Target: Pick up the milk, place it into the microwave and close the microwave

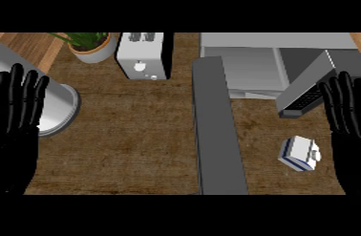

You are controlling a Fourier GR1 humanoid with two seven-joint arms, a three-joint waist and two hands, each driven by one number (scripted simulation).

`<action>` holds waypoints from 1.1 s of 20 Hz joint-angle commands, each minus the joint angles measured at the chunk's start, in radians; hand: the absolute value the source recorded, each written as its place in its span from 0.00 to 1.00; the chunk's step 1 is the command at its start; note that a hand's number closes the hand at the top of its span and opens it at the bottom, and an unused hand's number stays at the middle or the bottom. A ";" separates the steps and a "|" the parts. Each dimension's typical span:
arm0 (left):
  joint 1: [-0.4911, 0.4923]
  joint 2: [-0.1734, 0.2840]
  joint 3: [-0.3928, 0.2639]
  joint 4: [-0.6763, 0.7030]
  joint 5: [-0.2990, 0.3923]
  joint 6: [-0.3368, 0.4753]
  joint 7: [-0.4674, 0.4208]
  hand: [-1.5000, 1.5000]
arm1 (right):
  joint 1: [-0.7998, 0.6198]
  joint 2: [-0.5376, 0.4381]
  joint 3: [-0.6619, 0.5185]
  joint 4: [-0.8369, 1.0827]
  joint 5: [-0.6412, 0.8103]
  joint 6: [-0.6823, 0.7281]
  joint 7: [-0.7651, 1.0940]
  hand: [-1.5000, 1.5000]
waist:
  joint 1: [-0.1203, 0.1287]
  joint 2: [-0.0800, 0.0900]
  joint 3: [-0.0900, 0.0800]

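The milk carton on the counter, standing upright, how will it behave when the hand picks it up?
The milk carton looks boxy and flat-sided, so it probably won't roll. Standing upright near the right hand, it likely needs no turning for the microwave. Carton walls may give a little when held.

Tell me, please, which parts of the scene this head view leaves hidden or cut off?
- Microwave interior: only the front floor shows; its top hides the rest.
- Microwave door: the lower edge cuts off its near end.
- Milk: label too small to read.
- Potted plant: cropped by the upper edge.
- Left hand: hides part of a grey round object at the left edge.
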 commanded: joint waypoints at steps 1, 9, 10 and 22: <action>-0.002 -0.011 -0.030 -0.032 -0.067 0.034 0.037 0.00 | 0.002 0.043 0.035 0.034 0.018 -0.015 -0.039 0.00 | -0.041 -0.012 -0.030; 0.095 -0.084 -0.013 -0.001 -0.001 0.057 0.049 0.00 | 0.103 0.085 0.109 -0.089 0.179 -0.107 0.060 0.00 | -0.046 -0.014 -0.031; 0.074 -0.031 0.093 0.025 0.117 -0.001 0.046 0.00 | 0.099 0.097 0.122 -0.083 0.173 -0.104 0.045 0.00 | -0.045 -0.013 -0.031; 0.309 -0.001 0.162 -0.158 0.233 -0.131 0.042 0.00 | 0.200 0.116 0.148 -0.122 0.304 -0.176 0.073 0.00 | -0.042 -0.013 -0.031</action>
